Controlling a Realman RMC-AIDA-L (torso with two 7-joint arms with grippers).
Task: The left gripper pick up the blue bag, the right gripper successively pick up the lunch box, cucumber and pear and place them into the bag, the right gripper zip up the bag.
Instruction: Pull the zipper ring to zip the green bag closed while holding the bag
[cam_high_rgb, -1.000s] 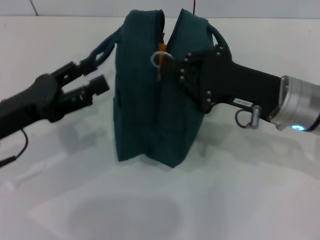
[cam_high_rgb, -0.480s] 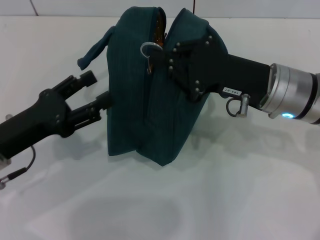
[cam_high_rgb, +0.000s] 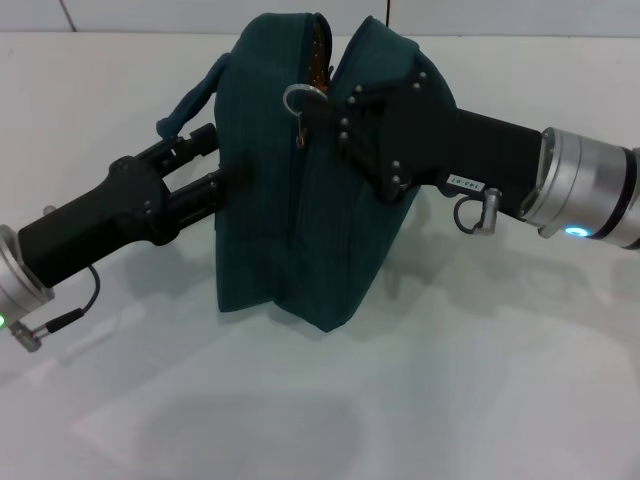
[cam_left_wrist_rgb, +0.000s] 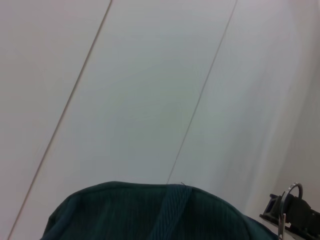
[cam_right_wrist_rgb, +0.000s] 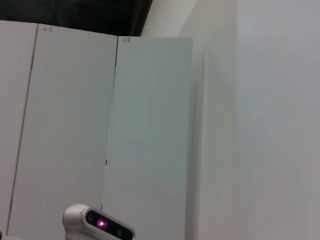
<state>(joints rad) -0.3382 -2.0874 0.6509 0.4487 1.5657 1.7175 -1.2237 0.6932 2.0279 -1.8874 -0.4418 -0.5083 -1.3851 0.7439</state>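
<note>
No writing can be read with any certainty. The only printed lettering in sight is a small white label (cam_high_rgb: 465, 184) on the underside of the right arm's black housing, just beside the blue bag (cam_high_rgb: 300, 200) in the head view; it carries a few dark characters, too small to make out. The bag's visible fabric shows no legible logo or brand, and the wall panels in the right wrist view carry only small handwritten marks.

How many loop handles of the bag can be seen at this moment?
1: a dark teal fabric loop handle shows on the robot's-left side of the upright teal-blue fabric bag, just above the left gripper. A second handle may be hidden behind the right gripper.
</note>
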